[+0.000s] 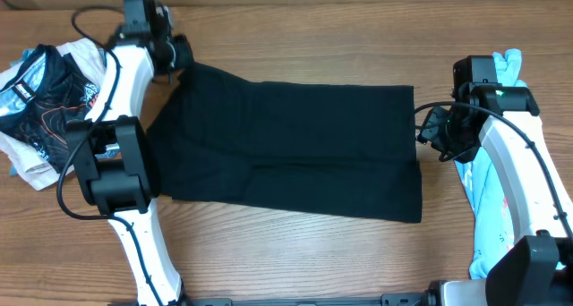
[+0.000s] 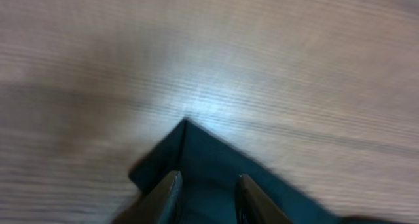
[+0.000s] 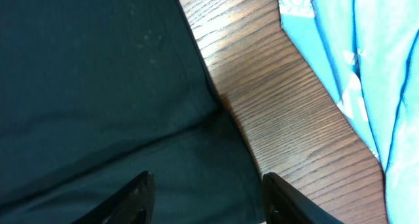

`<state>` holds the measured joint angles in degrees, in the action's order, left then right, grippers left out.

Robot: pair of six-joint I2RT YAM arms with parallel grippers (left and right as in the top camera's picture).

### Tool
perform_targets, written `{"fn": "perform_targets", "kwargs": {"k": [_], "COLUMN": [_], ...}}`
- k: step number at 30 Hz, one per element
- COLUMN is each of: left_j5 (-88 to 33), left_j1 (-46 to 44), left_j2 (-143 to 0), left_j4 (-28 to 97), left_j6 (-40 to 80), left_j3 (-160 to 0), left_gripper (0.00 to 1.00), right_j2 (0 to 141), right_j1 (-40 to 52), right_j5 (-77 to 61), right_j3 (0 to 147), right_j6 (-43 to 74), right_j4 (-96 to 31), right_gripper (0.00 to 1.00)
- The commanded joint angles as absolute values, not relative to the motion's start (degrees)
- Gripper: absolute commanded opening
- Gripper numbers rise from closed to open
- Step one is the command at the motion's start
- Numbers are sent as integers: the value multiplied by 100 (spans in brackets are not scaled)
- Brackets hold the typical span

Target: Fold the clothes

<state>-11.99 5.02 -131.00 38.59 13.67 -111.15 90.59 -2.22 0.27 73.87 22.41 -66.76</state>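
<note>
Black tee [image 1: 295, 145] is lying on the surface [image 1: 313, 261] as a long rectangle, so I'm guessing halfway. Left fingers [image 2: 167, 194] and right fingers [image 3: 134, 198] are hanging apart, gripping nothing. Blue tee [image 3: 360, 60] is waiting off to the right.

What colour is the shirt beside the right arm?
Light blue tee, some white markings; shows best in the right wrist view.

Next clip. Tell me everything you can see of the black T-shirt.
The black T-shirt is plain, soft matte fabric with no print, lying flat on the wooden table in a roughly rectangular shape, long side left to right, a faint crease running along it. Its far-left corner lies pointed beneath the left claw, which stands open. The open right claw hovers over its right edge. Bare wood separates it from the light blue tee.
</note>
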Motion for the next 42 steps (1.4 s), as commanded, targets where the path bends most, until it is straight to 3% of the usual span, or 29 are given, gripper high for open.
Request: {"fn": "perform_targets", "kwargs": {"k": [1,14,31,39,42], "left_j5": [-1269,-1157,-526,-515,-624], "left_j1": [563,384,67,45,51], "left_j2": [-13323,-14591,-14789,-14789,-14774], "left_j4": [4265,4648,4593,4654,4659], "left_j6": [1533,1555,1520,1525,1520], "left_j3": [-12202,-12755,-12715,-12713,-12737], "left_gripper": [30,26,27,6,4], "right_j2": [8938,8938,8938,8938,8938], "right_j1": [-231,-231,-231,-231,-231], "right_j5": [-14,-12,-14,-12,-12], "right_j3": [7496,7496,7496,7496,7496], "right_j6": [2206,2204,2206,2206,2204], "right_j4": [-6678,-6698,-6707,-6737,-6716], "right_gripper": [56,56,56,56,56]}}
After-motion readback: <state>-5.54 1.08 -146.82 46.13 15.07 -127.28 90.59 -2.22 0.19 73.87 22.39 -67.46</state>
